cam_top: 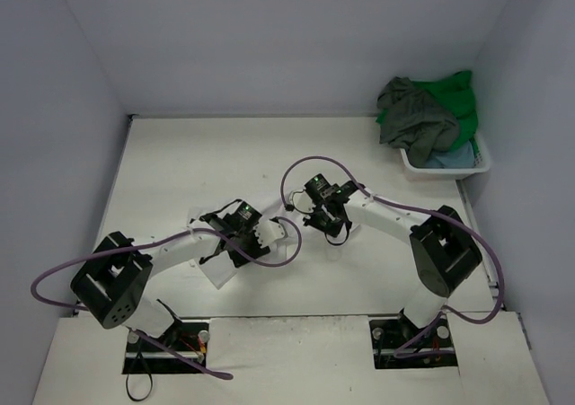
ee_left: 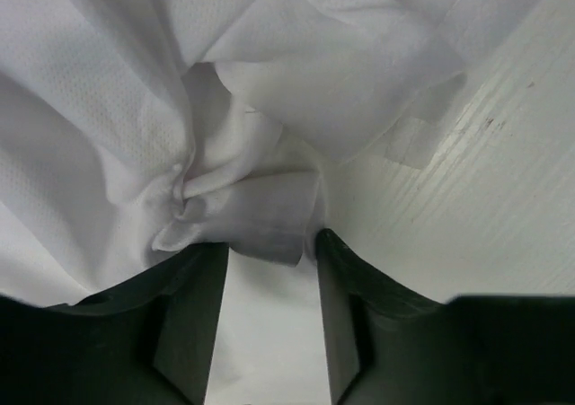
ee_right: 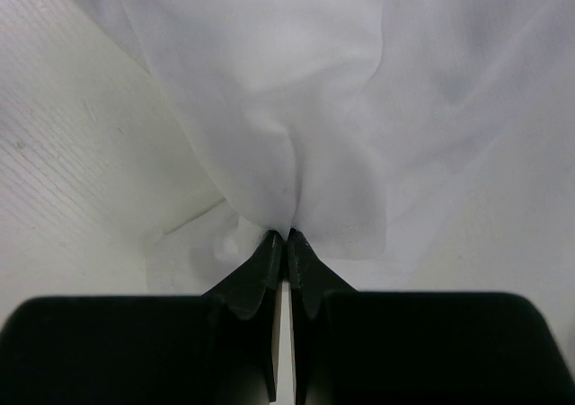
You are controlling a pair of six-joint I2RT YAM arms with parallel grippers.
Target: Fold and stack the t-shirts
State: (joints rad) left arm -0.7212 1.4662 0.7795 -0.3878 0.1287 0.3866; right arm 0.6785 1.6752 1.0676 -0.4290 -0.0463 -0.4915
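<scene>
**Plainly a one-arm hold on the white shirt, with three more waiting in the basket**

Close in, the right gripper (ee_right: 286, 236) has its fingers pressed together on a fold of the white t-shirt (ee_right: 296, 109), and the cloth fans up and away from that pinch toward 12 o'clock in the wrist view. The left gripper (ee_left: 272, 243) stands spread, with a crumpled wad of the same shirt at its fingertips. Whether the fingers bear on the wad, I cannot tell.

The shirt lies near the middle of the table (cam_top: 180, 162), a little toward 6 o'clock, between the two grippers. It looks thin, light and limp, so it will likely sag and bunch wherever it is not held. A hem edge or a shoulder seam looks a better hold than the loose middle, and a single layer could slip out of a shallow pinch.

The table is pale, with fine ridges, and the white cloth is hard to pick out against it. At about 1 o'clock a white basket (cam_top: 422, 164) sits in the far corner, holding a dark grey-olive shirt (cam_top: 409, 118), a green shirt (cam_top: 454, 95) and a light blue shirt (cam_top: 454, 158), all heaped and unfolded. Plain pale walls (cam_top: 269, 37) close in the space.
</scene>
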